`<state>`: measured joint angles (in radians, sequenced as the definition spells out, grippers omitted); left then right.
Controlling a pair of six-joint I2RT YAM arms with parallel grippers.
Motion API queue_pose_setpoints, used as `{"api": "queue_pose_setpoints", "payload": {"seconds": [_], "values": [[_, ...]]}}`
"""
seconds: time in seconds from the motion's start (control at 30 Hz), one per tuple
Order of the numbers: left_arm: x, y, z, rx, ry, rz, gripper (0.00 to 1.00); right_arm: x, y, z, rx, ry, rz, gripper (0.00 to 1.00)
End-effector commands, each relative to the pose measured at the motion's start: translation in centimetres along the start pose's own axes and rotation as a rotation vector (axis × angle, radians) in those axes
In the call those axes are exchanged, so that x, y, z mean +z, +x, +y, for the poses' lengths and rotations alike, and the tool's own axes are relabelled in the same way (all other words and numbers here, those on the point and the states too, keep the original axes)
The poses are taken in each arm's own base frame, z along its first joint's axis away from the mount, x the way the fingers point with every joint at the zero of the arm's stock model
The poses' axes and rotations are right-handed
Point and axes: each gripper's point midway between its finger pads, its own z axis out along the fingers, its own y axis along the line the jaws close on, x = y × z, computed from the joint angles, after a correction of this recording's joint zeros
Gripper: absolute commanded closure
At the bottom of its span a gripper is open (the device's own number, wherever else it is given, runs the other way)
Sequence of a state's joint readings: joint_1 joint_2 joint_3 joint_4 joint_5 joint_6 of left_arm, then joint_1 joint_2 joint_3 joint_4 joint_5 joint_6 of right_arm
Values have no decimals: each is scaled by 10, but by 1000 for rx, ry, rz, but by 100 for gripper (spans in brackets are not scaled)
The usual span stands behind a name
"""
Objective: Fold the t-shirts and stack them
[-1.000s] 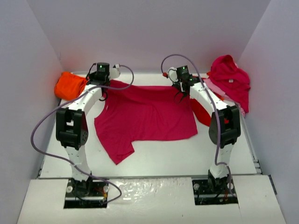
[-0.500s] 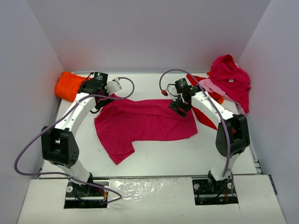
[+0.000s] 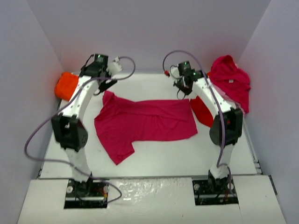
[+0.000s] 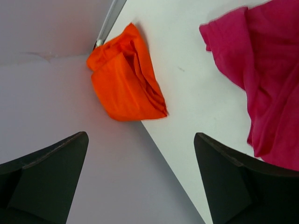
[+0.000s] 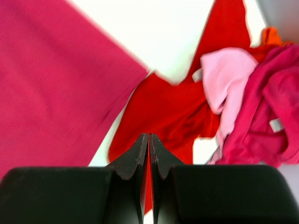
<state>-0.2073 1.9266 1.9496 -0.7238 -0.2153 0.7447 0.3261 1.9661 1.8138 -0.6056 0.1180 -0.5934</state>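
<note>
A magenta-crimson t-shirt (image 3: 145,121) lies spread flat mid-table, one sleeve pointing toward the near edge. My left gripper (image 3: 105,85) hangs above its far left corner, open and empty (image 4: 141,136). In the left wrist view the folded orange t-shirt (image 4: 124,79) lies against the wall and the magenta shirt's edge (image 4: 271,79) is at the right. My right gripper (image 3: 183,89) is off the shirt's far right corner, shut on nothing (image 5: 149,136), over the bright red t-shirt (image 5: 173,107). Beside it are a light pink shirt (image 5: 224,74) and a crimson one (image 5: 275,107).
The orange t-shirt (image 3: 65,85) sits in the far left corner against the side wall. A heap of crimson cloth (image 3: 231,81) with pink under it fills the far right corner, and the red shirt (image 3: 202,111) trails out from it. Walls close in three sides.
Both grippers let go of the magenta shirt's far edge and rose back toward the far wall. The left one opened; the right opened, then shut. The far edge now lies nearer.
</note>
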Motion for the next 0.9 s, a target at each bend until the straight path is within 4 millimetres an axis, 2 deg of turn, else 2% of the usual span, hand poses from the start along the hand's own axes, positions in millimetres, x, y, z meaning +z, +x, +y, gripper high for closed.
{"api": "queue_pose_setpoints", "payload": {"seconds": [0.0, 0.13, 0.2, 0.3, 0.5, 0.6, 0.7, 0.77, 0.83, 0.87], "values": [[33, -15, -1, -21, 30, 22, 7, 37, -1, -4, 43, 35, 83, 94], [56, -25, -8, -21, 83, 40, 7, 58, -7, 14, 59, -33, 75, 92], [56, -30, -5, -35, 93, 35, 8, 64, -9, 24, 70, -71, 67, 92], [73, -31, -22, -46, 151, 43, 8, 72, -9, 38, 63, -103, 75, 92], [78, -32, -50, -66, 275, 28, 11, 74, -4, 46, 50, -121, 91, 93], [76, -27, -73, -101, 387, 32, 15, 73, -2, 51, 51, -137, 90, 93], [80, -19, -92, -131, 474, 54, 23, 74, 2, 55, 55, -149, 98, 93], [86, -13, -102, -145, 507, 78, 27, 74, 3, 57, 56, -155, 100, 93], [93, -6, -112, -160, 540, 103, 37, 75, 7, 59, 56, -161, 109, 93], [98, -3, -117, -168, 549, 117, 37, 75, 8, 60, 54, -162, 112, 93]]}}
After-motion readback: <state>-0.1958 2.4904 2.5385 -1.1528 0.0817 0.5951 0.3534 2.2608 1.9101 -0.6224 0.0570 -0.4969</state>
